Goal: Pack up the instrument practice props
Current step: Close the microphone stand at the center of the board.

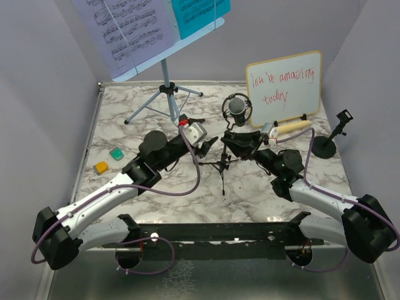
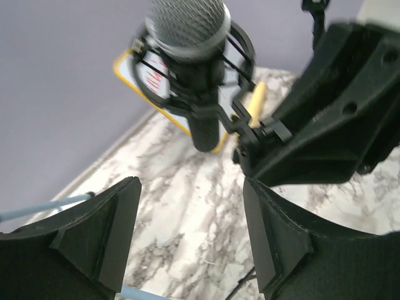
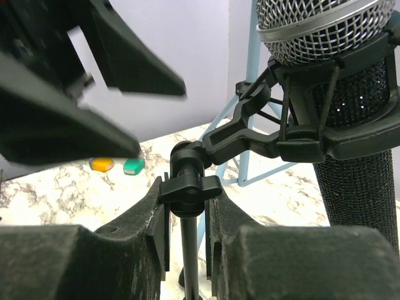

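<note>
The black studio microphone (image 1: 237, 107) stands mid-table on its small tripod (image 1: 222, 166). My right gripper (image 1: 236, 142) is shut on the stand's stem, just under the swivel knob (image 3: 187, 187), with a finger on each side. My left gripper (image 1: 209, 145) is open and empty just left of the stand; its wrist view shows the microphone head (image 2: 187, 31) above and beyond the fingers (image 2: 119, 231). The light-blue music rack (image 1: 166, 87) stands at the back left with the printed sheet (image 1: 125, 25) and cyan sheet (image 1: 200, 12). The cream rod (image 1: 289, 129) lies by the round-base pole (image 1: 325, 145).
The yellow-framed whiteboard (image 1: 284, 87) leans at the back right. A green block (image 1: 116, 153) and an orange block (image 1: 100, 167) lie at the left. Grey walls close in the table on three sides. The rack's tripod legs (image 3: 244, 169) spread behind the microphone stand.
</note>
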